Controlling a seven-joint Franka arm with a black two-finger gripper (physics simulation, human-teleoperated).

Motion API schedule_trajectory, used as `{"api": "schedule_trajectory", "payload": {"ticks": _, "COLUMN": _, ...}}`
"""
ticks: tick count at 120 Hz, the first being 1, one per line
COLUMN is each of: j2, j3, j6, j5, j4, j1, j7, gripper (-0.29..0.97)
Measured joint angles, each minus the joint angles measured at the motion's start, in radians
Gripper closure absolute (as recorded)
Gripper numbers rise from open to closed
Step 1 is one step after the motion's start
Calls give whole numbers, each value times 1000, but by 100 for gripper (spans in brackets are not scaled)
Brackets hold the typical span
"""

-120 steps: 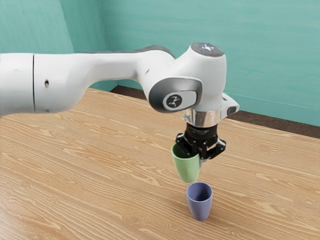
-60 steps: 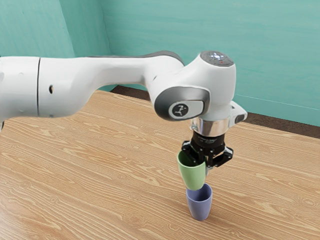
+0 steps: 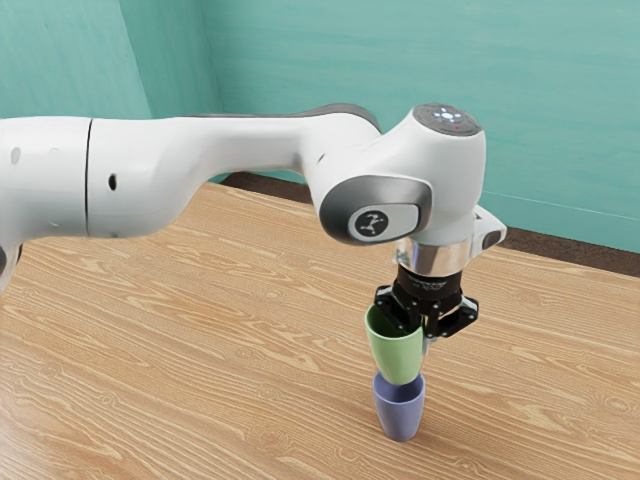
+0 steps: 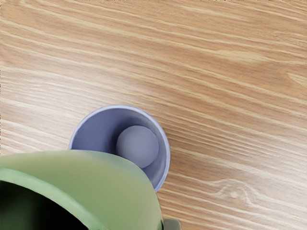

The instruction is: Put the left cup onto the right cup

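A: What is the setting?
B: A light wood-grain worktop [image 3: 140, 340], running from the near edge back to a teal wall [image 3: 330, 60].
A: What stands nearest on it?
B: The blue cup [image 3: 399, 412], upright with its mouth up, toward the exterior view's right.
A: Where is the green cup?
B: Right above it. The green cup [image 3: 393, 350] hangs leaning a little, with its base at the blue cup's mouth. From the side I cannot tell whether the base is inside the rim or only touches it. In the wrist view the green cup [image 4: 81, 187] overlaps part of the blue cup's [image 4: 96, 132] rim, and most of the blue cup's inside lies uncovered, round floor included.
A: And the tool?
B: The tool [image 3: 426, 328] is clamped on the green cup's rim, on the side toward the exterior view's right — black fingers pinching the wall.
A: What is behind that?
B: The white arm [image 3: 230, 175] comes in from the exterior view's left and bends down to the wrist. Farther back a dark skirting strip [image 3: 560, 245] runs along the foot of the wall.
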Motion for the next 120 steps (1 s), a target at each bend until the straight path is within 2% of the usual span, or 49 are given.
{"api": "schedule_trajectory", "payload": {"ticks": 120, "j2": 32, "j3": 24, "j6": 20, "j5": 5, "j4": -16, "j1": 1, "j7": -28, "gripper": 78}}
